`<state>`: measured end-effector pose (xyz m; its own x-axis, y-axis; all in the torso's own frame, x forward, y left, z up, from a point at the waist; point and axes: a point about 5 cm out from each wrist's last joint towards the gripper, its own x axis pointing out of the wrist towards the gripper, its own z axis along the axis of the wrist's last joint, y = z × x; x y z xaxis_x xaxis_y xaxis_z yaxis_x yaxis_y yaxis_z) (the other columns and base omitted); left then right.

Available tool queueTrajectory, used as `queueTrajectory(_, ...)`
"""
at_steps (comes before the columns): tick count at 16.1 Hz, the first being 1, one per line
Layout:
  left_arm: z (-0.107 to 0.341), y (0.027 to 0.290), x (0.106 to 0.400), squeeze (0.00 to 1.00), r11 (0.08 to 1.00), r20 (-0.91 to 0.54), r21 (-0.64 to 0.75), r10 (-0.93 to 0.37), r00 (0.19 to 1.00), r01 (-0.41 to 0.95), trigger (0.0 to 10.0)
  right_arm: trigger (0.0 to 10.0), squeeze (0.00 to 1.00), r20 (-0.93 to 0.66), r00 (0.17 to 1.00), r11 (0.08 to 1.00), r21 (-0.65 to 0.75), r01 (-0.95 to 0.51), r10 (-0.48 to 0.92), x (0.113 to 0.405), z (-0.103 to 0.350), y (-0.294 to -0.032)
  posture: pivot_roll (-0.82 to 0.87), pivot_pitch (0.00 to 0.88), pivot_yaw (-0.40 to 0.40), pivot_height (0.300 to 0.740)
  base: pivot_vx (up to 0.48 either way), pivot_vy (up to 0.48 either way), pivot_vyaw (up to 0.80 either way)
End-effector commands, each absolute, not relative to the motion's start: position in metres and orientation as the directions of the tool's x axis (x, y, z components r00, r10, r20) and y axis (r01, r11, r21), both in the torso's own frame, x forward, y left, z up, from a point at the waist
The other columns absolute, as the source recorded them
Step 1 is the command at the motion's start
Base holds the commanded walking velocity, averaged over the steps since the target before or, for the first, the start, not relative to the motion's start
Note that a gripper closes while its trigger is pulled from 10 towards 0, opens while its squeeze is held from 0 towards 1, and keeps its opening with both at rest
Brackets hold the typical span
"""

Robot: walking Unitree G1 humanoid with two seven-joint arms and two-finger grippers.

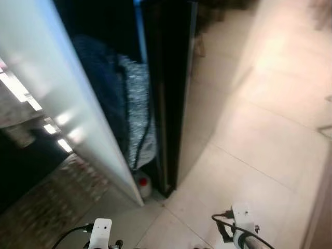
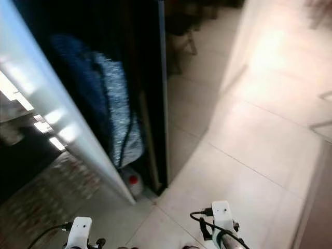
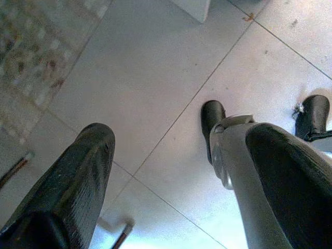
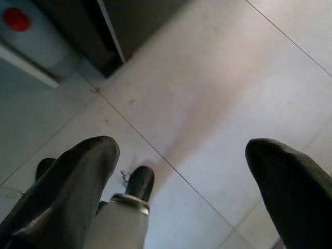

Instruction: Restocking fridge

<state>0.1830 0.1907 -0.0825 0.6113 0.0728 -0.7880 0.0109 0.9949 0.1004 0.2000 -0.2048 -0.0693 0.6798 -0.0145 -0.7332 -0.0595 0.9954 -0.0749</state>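
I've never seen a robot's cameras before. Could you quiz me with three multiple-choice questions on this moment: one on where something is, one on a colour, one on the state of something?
1. Where does the jug stand?
A. on the floor at the foot of the dark cabinet
B. on a shelf
C. in a pincer

2. What colour is the jug's cap?
A. green
B. red
C. yellow

3. How are the fingers of the right pincer?
A. shut on the jug
B. shut on nothing
C. spread apart, holding nothing

Answers:
1 A, the jug sits low by the cabinet's base on the tiled floor.
2 B, the right wrist view shows a red cap.
3 C, bare tiles show between the two fingers.
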Motion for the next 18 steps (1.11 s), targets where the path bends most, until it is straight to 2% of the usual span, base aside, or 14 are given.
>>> queueTrajectory(1, -0.087, 0.193, 0.173, 0.00, 0.994, -0.813, 0.103, 0.072, 0.577, 0.022, 10.0, 10.0, 0.00, -0.759, 0.651, 0.996, -0.069, -0.058, -0.015, 0.189, -0.076, -0.205, -0.10, 0.114, 0.050, 0.740, 0.000, 0.000, 0.71)
queueTrajectory(5, -0.088, 0.190, 0.172, 0.00, 0.995, -0.817, 0.098, 0.065, 0.573, 0.027, 10.0, 10.0, 0.00, -0.782, 0.620, 0.997, -0.042, 0.061, -0.071, 0.174, -0.084, -0.203, -0.09, 0.103, 0.052, 0.740, 0.000, 0.000, 0.80)
queueTrajectory(8, -0.089, 0.190, 0.171, 0.00, 0.995, -0.819, 0.099, 0.068, 0.569, 0.025, 10.0, 10.0, 0.00, -0.803, 0.593, 0.998, -0.037, 0.056, -0.063, 0.165, -0.088, -0.200, -0.09, 0.104, 0.051, 0.740, 0.000, 0.000, 0.80)
queueTrajectory(12, -0.088, 0.191, 0.173, 0.00, 0.994, -0.819, 0.102, 0.068, 0.570, 0.027, 10.0, 10.0, 0.00, -0.794, 0.607, 0.999, -0.038, 0.005, -0.033, 0.173, -0.086, -0.194, -0.06, 0.151, 0.048, 0.740, 0.000, 0.000, 0.80)
queueTrajectory(18, -0.087, 0.192, 0.175, 0.00, 0.995, -0.816, 0.101, 0.073, 0.573, 0.017, 10.0, 10.0, 0.00, -0.800, 0.600, 0.998, -0.041, -0.054, 0.000, 0.173, -0.087, -0.189, -0.06, 0.171, 0.037, 0.740, 0.000, 0.000, 0.80)
